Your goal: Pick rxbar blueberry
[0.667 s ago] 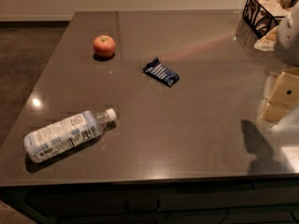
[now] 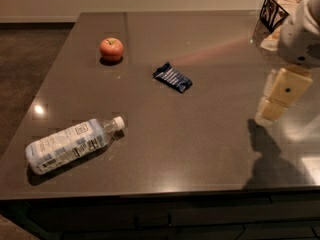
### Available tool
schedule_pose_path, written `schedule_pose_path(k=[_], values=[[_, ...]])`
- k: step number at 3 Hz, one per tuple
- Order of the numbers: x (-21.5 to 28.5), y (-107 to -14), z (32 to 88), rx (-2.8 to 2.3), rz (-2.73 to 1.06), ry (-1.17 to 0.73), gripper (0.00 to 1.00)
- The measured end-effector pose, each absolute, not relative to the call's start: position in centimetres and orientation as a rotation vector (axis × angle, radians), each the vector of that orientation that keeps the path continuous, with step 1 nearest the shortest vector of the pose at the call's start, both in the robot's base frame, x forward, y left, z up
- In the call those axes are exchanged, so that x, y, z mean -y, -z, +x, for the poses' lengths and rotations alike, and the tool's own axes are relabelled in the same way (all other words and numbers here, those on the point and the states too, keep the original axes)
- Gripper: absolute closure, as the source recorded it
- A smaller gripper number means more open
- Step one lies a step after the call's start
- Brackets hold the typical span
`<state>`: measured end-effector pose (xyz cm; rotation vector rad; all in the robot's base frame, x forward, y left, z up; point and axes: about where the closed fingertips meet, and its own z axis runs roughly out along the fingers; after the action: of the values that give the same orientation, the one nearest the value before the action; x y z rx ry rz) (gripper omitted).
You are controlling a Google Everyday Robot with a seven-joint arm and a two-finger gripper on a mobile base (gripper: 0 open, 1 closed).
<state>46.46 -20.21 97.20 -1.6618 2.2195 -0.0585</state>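
Camera view: gripper [image 2: 271, 110], grip state untellable, hovers with the snack bar [image 2: 172, 77] at its nine o'clock, likely light and slippery, best pinched across its width.

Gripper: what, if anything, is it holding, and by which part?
Nothing. The gripper hangs over the right of the table, well apart from the snack bar lying mid-table.

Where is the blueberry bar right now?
In the camera view, the rxbar blueberry lies flat near the middle of the table, right of the apple and beyond the water bottle; the gripper hovers at the right edge.
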Motion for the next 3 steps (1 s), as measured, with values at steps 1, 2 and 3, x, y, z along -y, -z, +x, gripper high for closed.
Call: schedule_pose_path(k=[1,2,3], values=[[18.7,-95.8,50.8,-2.231,-1.569,0.025,0.00],[17.6,-94.0,55.6,-2.283,-1.456,-0.011,0.00],[16.7,-92.0,59.4,-2.334,-1.324,-0.056,0.00]])
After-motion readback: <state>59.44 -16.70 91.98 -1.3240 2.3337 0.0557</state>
